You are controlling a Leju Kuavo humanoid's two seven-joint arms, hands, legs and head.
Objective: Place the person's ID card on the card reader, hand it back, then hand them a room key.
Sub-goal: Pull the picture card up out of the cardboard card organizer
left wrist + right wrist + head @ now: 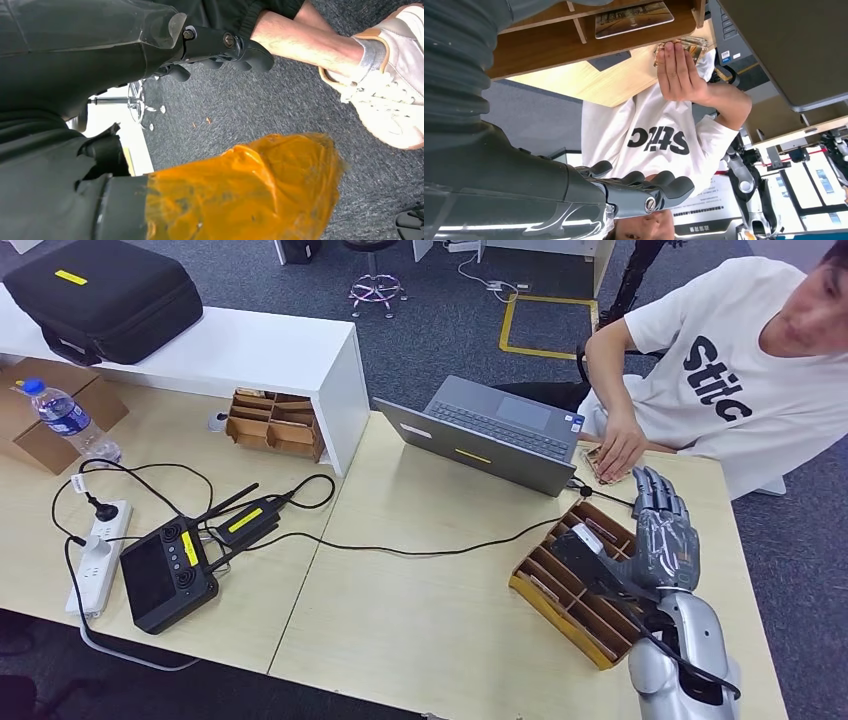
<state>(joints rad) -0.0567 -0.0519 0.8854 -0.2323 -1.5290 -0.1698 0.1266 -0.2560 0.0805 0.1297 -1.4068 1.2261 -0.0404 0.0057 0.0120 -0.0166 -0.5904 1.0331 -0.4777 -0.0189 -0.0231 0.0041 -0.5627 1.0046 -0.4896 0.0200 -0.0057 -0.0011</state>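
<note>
One hand, the right [662,530], is hovering empty with fingers apart over the tray [540,592]. The person's hand [620,447] is covering the card [592,457] at the far right. Likely first step: taking that card.

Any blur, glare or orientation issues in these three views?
Head view: even light, sharp, soft shadows under the laptop; edges bow slightly. Left wrist view: the near orange wrap is soft, glare on the left hand cover, carpet sharp. Right wrist view: upside down, right hand sharp, bright background washed out.
</note>
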